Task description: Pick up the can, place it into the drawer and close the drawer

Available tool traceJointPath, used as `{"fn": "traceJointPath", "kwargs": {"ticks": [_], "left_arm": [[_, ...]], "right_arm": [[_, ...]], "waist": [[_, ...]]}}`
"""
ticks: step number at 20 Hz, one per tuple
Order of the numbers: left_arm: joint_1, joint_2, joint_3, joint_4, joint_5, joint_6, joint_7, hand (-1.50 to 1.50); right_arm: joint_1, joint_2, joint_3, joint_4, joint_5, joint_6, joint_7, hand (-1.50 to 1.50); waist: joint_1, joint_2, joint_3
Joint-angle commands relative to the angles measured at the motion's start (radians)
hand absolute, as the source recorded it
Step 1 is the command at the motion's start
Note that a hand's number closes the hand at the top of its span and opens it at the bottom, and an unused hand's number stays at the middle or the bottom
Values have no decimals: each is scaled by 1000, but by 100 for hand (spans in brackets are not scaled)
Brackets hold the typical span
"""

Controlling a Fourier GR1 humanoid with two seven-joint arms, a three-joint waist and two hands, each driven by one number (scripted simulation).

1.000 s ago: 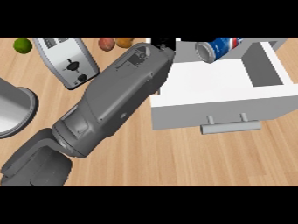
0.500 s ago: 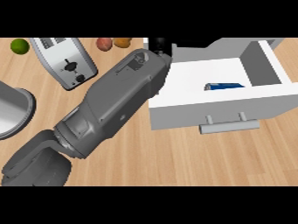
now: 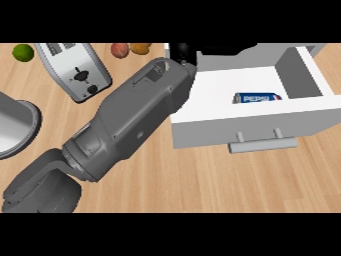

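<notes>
Can (image 3: 258,98): a blue can with white lettering, lying on its side on the floor of the drawer, against the inside of the front panel, at about 2 o'clock from the view's centre. Nothing touches it.
Drawer (image 3: 306,75): white, pulled open, filling the 1 to 3 o'clock part of the view; its right wall rises just beside the can at 3 o'clock of it.
Drawer handle (image 3: 261,145): a grey bar on two short posts, on the outer face of the front panel, at 6 o'clock from the can.
Hand (image 3: 184,51): black, seen only in part at the top edge, at about 10 o'clock from the can and well apart from it, over the drawer's back left corner. Whether its fingers are spread or curled I cannot tell; it holds nothing that shows.
Forearm (image 3: 132,117): grey, running from the 7 o'clock corner up to the hand, crossing the drawer's left edge.
Toaster (image 3: 77,70): grey with two slots, on the wooden counter (image 3: 202,185) at 10 o'clock.
Fruit: a green one (image 3: 23,52) at 10 o'clock near the top left, a red one (image 3: 119,49) and an orange one (image 3: 140,48) just beside each other at 11 o'clock.
Metal pot (image 3: 3,125): round and grey, at the 9 o'clock edge, partly cut off.
</notes>
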Motion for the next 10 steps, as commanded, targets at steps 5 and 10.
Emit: {"fn": "traceJointPath", "kwargs": {"ticks": [5,10], "left_arm": [[-32,0,-7,-24,43,14,-47,-150],[-54,0,-4,-33,52,15,-85,-150]], "right_arm": [[-62,-9,71,-118,233,56,-114,-150],[-139,-8,165,-111,466,39,-160,-150]], "waist": [[19,-1,-1],[51,-2,-1]]}}
